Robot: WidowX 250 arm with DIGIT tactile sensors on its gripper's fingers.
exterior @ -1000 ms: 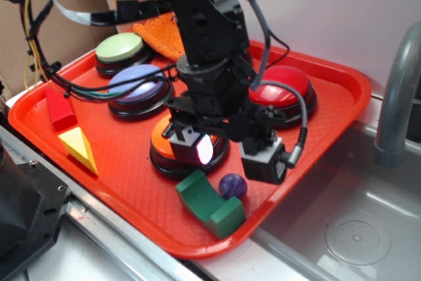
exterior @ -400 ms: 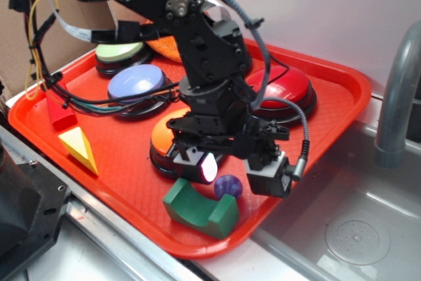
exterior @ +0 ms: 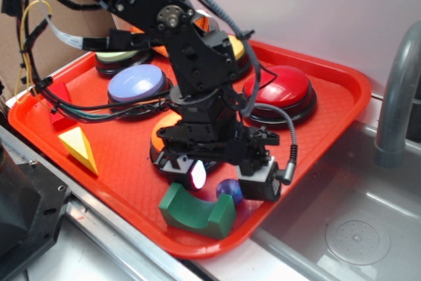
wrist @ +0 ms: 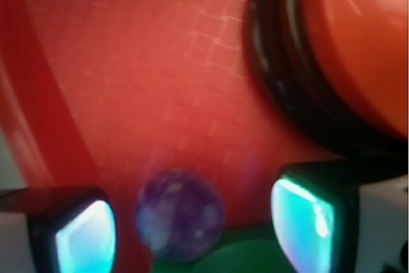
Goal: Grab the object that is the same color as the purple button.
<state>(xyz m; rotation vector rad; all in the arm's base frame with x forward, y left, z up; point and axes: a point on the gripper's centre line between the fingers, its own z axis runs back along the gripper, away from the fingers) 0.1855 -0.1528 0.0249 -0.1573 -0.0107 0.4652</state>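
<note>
1. Nearest the front rim of the red tray (exterior: 309,156) lies the green arch block (exterior: 195,210), and the purple ball (exterior: 229,191) sits just behind its right end, close to or touching it.
2. The gripper (exterior: 227,179) is low over the ball with its jaws spread wide. In the wrist view the ball (wrist: 180,215) lies between the two lit fingers (wrist: 84,229), nearer the left one, and neither finger touches it.
3. Judged from this, the approach is done, since the right object is bracketed. Closing on the ball and lifting it are both left, so nothing is grabbed yet.
4. Just behind the gripper is the orange button (exterior: 163,137), largely hidden by the arm. Its black base fills the upper right of the wrist view.
5. Farther back the purple button (exterior: 136,83) stands untouched, with the red button (exterior: 284,90) to its right and the green button (exterior: 113,57) mostly behind the arm.
6. Against the earlier frames, the gripper has come down and forward until its fingers flank the ball. The arch block has slid left and turned, while the ball has barely moved.
</note>
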